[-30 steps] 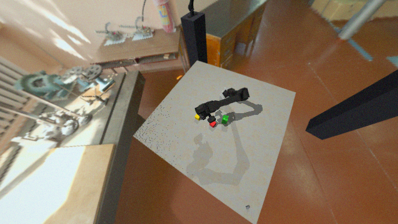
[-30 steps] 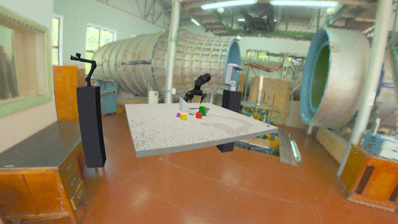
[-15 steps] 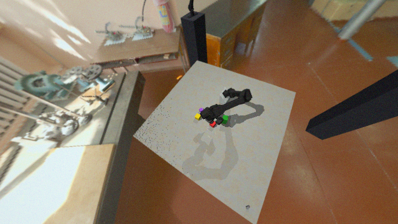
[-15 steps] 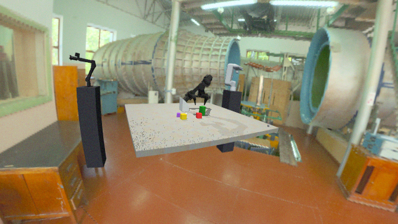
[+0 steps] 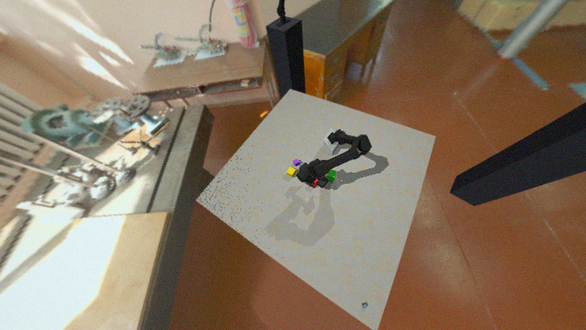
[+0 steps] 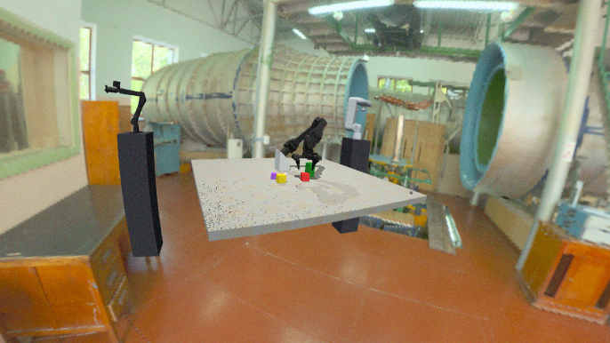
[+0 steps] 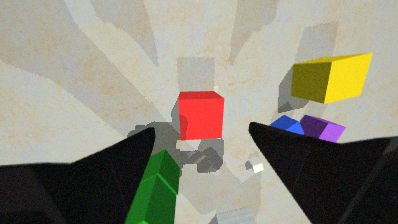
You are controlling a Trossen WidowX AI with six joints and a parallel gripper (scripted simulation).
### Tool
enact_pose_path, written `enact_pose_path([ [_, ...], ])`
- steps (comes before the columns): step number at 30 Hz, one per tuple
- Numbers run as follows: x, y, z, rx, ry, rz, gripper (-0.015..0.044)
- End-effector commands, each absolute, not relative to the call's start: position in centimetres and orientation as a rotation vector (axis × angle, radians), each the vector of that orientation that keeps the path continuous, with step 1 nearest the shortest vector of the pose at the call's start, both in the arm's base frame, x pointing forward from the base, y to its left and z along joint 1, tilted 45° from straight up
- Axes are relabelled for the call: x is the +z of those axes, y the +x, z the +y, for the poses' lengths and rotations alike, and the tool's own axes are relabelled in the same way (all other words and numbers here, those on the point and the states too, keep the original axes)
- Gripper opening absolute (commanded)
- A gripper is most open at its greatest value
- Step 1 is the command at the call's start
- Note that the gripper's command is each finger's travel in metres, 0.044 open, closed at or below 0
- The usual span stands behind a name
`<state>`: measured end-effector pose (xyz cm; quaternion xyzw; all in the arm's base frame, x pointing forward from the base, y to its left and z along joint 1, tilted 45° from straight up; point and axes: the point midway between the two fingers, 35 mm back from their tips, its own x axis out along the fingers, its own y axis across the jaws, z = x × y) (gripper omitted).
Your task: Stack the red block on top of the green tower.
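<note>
The red block (image 7: 201, 115) (image 6: 304, 176) (image 5: 315, 184) lies on the table, straight below my gripper (image 7: 203, 129) (image 6: 306, 166) (image 5: 317, 183), between the lines of the two open fingers and apart from both. The gripper is open and empty, a little above the block. The green tower (image 7: 156, 187) (image 6: 309, 169) (image 5: 331, 174) stands upright just beside the left finger, close to the red block.
A yellow block (image 7: 332, 77) (image 6: 281, 178) (image 5: 291, 172), a blue block (image 7: 287, 124) and a purple block (image 7: 324, 128) (image 6: 273, 176) (image 5: 295, 162) lie to the right of the gripper. A small white piece (image 7: 257, 165) lies near the right finger. The arm's white base (image 6: 281, 161) stands behind.
</note>
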<state>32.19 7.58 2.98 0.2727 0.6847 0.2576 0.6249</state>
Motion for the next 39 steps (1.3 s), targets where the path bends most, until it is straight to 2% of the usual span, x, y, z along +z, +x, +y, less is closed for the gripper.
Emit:
enact_pose_path([
  [1,2.6,32.1,7.9,0.59,0.637,1.571,0.044],
  [39,-1.4,31.7,11.8,0.591,0.639,1.571,0.044],
])
